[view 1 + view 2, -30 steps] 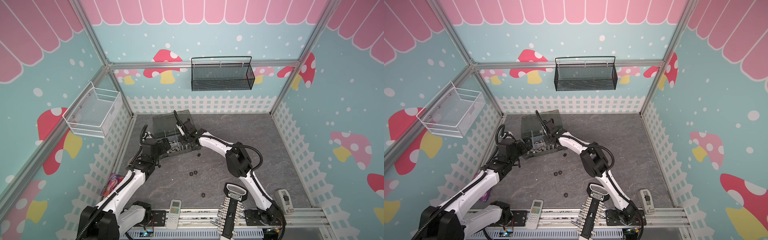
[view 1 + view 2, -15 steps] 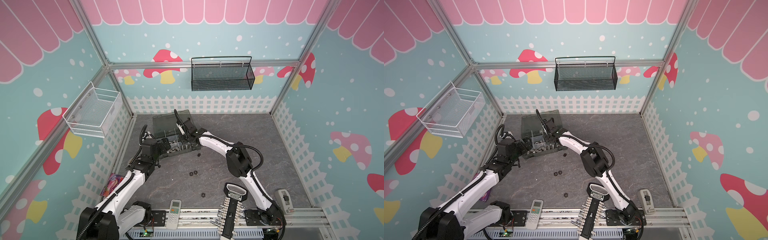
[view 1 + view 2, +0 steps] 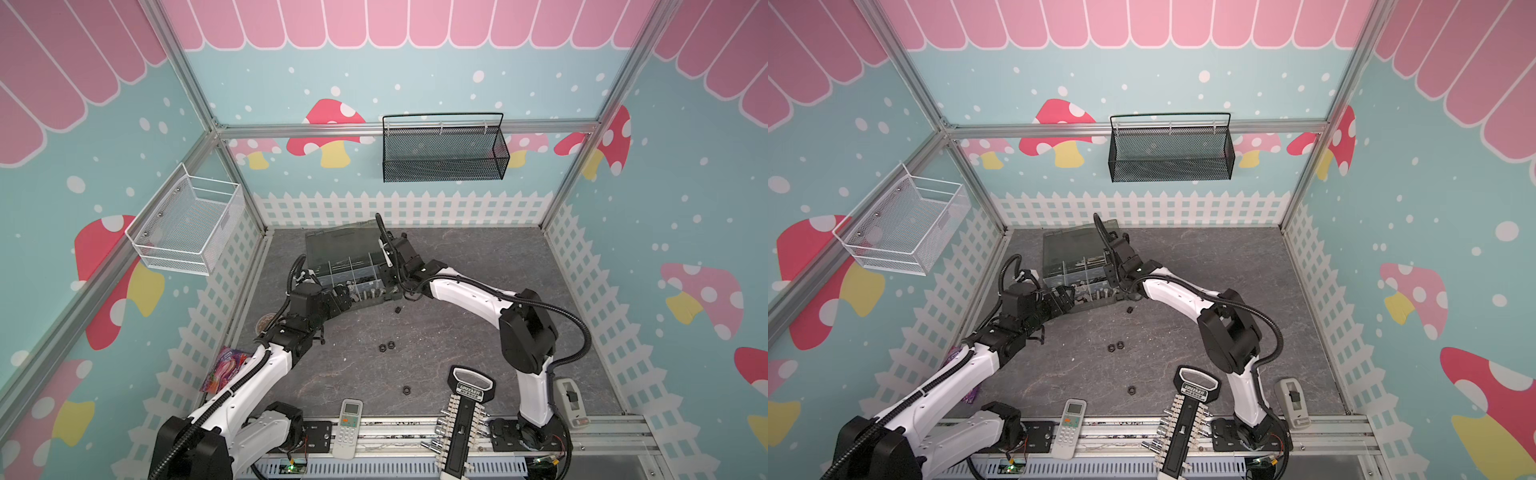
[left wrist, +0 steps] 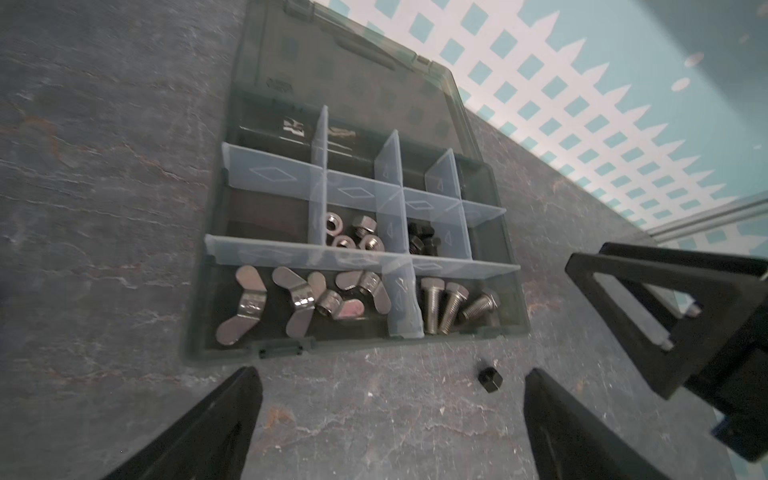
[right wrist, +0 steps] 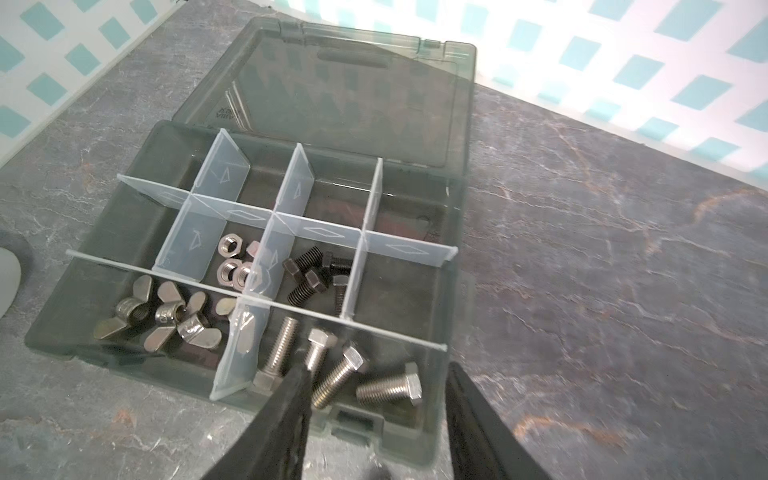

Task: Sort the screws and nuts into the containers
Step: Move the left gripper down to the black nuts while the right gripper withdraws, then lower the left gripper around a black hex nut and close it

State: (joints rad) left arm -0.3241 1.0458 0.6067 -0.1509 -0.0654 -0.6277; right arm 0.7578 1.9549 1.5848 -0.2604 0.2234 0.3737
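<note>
Nut (image 4: 490, 379), black, lies on the worktop (image 4: 104, 166) just ahead of the left tool (image 4: 392, 371), jaws wide and empty. Judged light, hard, slippery: pinch across opposite flats. Right tool (image 5: 380, 368), parted and empty, hovers over boxed screws (image 5: 390, 390).

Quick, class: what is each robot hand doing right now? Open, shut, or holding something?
Left hand: open, holding nothing.
Right hand: open, holding nothing.
</note>
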